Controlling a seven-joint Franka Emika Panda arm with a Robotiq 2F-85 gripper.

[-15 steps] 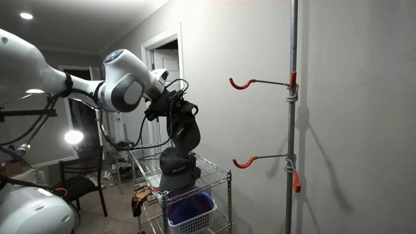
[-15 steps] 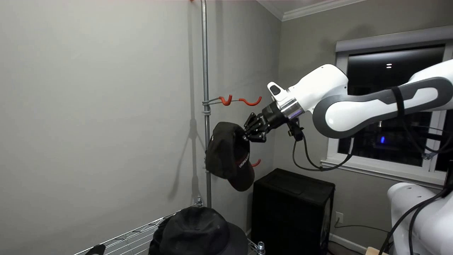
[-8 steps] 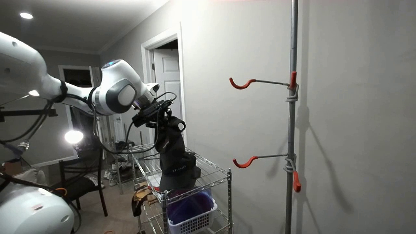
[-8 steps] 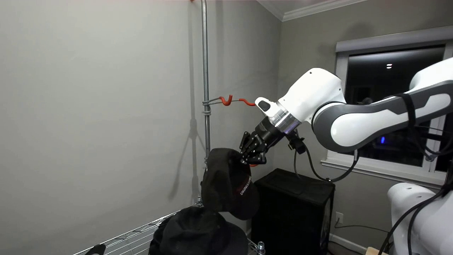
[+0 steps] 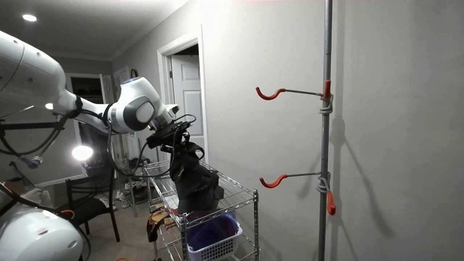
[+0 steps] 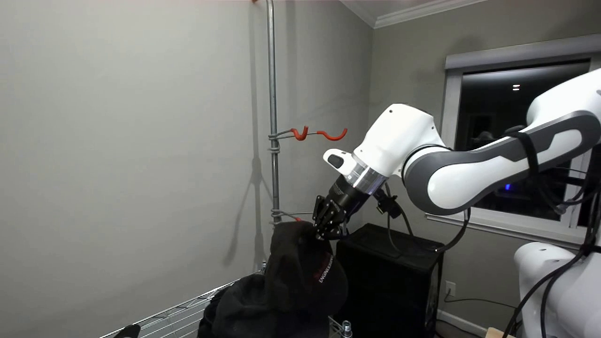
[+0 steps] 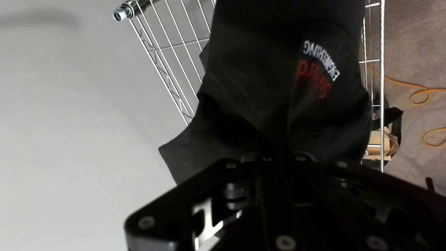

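My gripper (image 6: 321, 233) is shut on the edge of a black cap (image 6: 300, 272), with white "ENGINEERING" lettering above red lettering. The cap hangs brim-down from the fingertips. In the wrist view the same cap (image 7: 258, 87) fills the space ahead of the fingers (image 7: 284, 160). Dark hats (image 6: 249, 305) lie on the top of a wire shelf. In an exterior view, a dark cap with small lettering (image 5: 203, 199) stands there below the held cap (image 5: 183, 166). The held cap overlaps these hats in both exterior views; I cannot tell whether it presses on them.
A metal pole (image 5: 325, 145) carries red-tipped hooks, an upper one (image 5: 270, 95) and a lower one (image 5: 273, 182). The wire shelf (image 5: 241, 188) has a white basket (image 5: 215, 250) below. A black box-like cabinet (image 6: 389, 267) stands near the window. A chair (image 5: 90, 206) stands behind.
The arm and gripper have lowered, carrying the held cap down from above the shelf until it overlaps the hats. The gripper has stayed shut on the cap. The shelf and pole have not moved.
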